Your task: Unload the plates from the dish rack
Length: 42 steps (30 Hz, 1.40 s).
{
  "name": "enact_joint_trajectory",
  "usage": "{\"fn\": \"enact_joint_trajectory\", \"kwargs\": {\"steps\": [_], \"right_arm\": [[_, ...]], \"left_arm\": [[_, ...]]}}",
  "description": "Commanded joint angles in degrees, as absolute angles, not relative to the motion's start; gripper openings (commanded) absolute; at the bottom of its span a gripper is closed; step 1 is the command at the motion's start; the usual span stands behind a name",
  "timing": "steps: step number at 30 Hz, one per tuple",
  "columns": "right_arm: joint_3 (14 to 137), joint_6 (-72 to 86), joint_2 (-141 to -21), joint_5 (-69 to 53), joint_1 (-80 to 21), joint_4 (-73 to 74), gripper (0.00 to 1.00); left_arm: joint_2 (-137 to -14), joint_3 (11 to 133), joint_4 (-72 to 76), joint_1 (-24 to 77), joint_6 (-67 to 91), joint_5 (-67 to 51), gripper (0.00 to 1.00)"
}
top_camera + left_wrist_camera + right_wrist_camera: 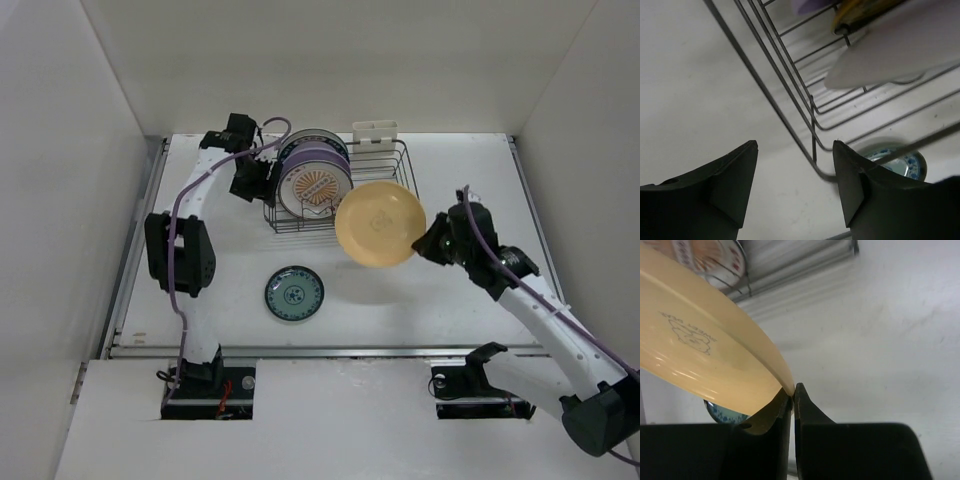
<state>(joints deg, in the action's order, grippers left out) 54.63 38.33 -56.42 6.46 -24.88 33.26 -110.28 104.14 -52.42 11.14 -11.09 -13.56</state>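
Observation:
The dark wire dish rack (392, 165) stands at the back middle, holding upright plates: the white one with orange pattern (312, 190) in front, the lavender one (322, 157) and others behind. My right gripper (428, 240) is shut on the rim of the yellow-tan plate (379, 223), held in the air in front of the rack; it also shows in the right wrist view (705, 355). The small teal patterned plate (294, 293) lies flat on the table. My left gripper (262, 180) is open at the rack's left end, its fingers (855, 175) beside the rack's wire corner (812, 150).
A small white plastic holder (375, 131) hangs on the rack's far side. White walls enclose the table on the left, back and right. The table's near edge runs just beyond the arm bases.

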Motion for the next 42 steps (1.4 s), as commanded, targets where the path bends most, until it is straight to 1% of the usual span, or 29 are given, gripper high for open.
{"fn": "enact_joint_trajectory", "kwargs": {"steps": [1, 2, 3, 4, 6, 7, 11, 12, 13, 18, 21, 23, 24, 25, 27, 29, 30, 31, 32, 33, 35, 38, 42], "right_arm": [[42.95, 51.48, -52.23, -2.28, -25.31, 31.93, 0.0], [40.19, 54.98, -51.08, -2.98, -24.79, 30.69, 0.0], [37.9, 56.76, -50.02, -2.99, -24.79, 29.63, 0.0], [34.31, 58.17, -49.31, -2.99, -24.79, 28.66, 0.0], [31.92, 61.24, -48.78, -2.47, -24.79, 26.64, 0.0], [30.77, 62.3, -48.78, -2.46, -24.79, 25.76, 0.0], [24.1, 67.23, -51.5, -2.99, -24.79, 19.26, 0.0], [23.21, 68.19, -53.07, -2.99, -24.79, 17.42, 0.0], [22.51, 70.2, -53.87, -3.51, -24.79, 16.53, 0.0], [19.08, 76.1, -55.63, -4.65, -24.79, 14.41, 0.0], [18.28, 79.62, -54.15, -5.36, -24.79, 14.41, 0.05], [17.75, 80.77, -51.69, -5.36, -24.79, 17.22, 0.12], [17.75, 81.73, -50.72, -5.36, -24.79, 18.18, 0.15], [17.75, 82.87, -48.45, -5.36, -24.79, 19.93, 0.17], [17.75, 83.58, -46.15, -5.36, -24.79, 21.26, 0.26], [17.75, 84.29, -42.82, -5.36, -24.79, 22.66, 0.3], [17.75, 84.29, -41.76, -5.36, -24.79, 23.46, 0.35], [17.75, 84.81, -40.88, -5.36, -24.79, 24.25, 0.5], [17.75, 84.81, -39.91, -5.36, -24.79, 25.13, 0.54], [17.75, 84.81, -37.99, -5.36, -24.79, 26.7, 0.57], [17.75, 84.81, -36.04, -4.14, -24.79, 28.29, 0.58], [18.28, 84.2, -32.79, -3.43, -24.79, 31.02, 0.6], [19.59, 81.92, -31.55, -1.5, -24.79, 32.78, 0.61]], "left_arm": [[-114.77, 108.98, -53.52, 11.07, -9.67, -13.89, 0.58], [-115.92, 110.29, -53.53, 11.07, -9.67, -13.36, 0.54], [-117.75, 110.3, -53.53, 11.07, -9.67, -13.36, 0.46], [-118.56, 111.26, -53.53, 11.07, -9.67, -13.36, 0.4], [-119.96, 112.59, -54.14, 11.07, -9.67, -12.75, 0.29], [-120.67, 113.11, -54.14, 11.07, -9.67, -12.74, 0.21], [-122.07, 113.64, -53.0, 11.07, -9.67, -10.9, 0.09], [-122.08, 114.86, -53.0, 11.77, -10.45, -10.29, 0.02], [-122.95, 115.39, -53.0, 11.78, -10.46, -8.63, 0.0], [-124.89, 118.65, -52.47, 12.83, -11.07, -4.66, 0.0], [-124.89, 119.44, -51.94, 12.83, -11.6, -3.6, 0.0], [-124.89, 119.44, -51.94, 12.83, -11.6, -3.6, 0.0], [-124.2, 119.44, -51.94, 12.83, -11.6, -3.6, 0.05], [-124.19, 119.44, -51.42, 12.83, -11.6, -3.6, 0.05], [-124.19, 120.23, -51.42, 12.83, -11.6, -2.73, 0.07], [-124.19, 121.28, -51.42, 12.83, -12.12, -2.72, 0.11], [-124.19, 121.99, -51.42, 12.83, -12.13, -2.72, 0.15], [-122.97, 121.99, -51.42, 12.83, -12.13, -2.72, 0.18], [-122.35, 121.99, -51.42, 12.83, -12.13, -2.72, 0.2], [-121.56, 120.95, -50.89, 12.83, -12.13, -2.72, 0.26], [-118.4, 119.54, -49.24, 12.83, -12.13, -2.72, 0.27], [-113.32, 116.55, -47.2, 12.83, -12.13, -2.72, 0.38], [-108.9, 115.4, -45.35, 14.58, -14.32, -3.42, 0.45]]}}
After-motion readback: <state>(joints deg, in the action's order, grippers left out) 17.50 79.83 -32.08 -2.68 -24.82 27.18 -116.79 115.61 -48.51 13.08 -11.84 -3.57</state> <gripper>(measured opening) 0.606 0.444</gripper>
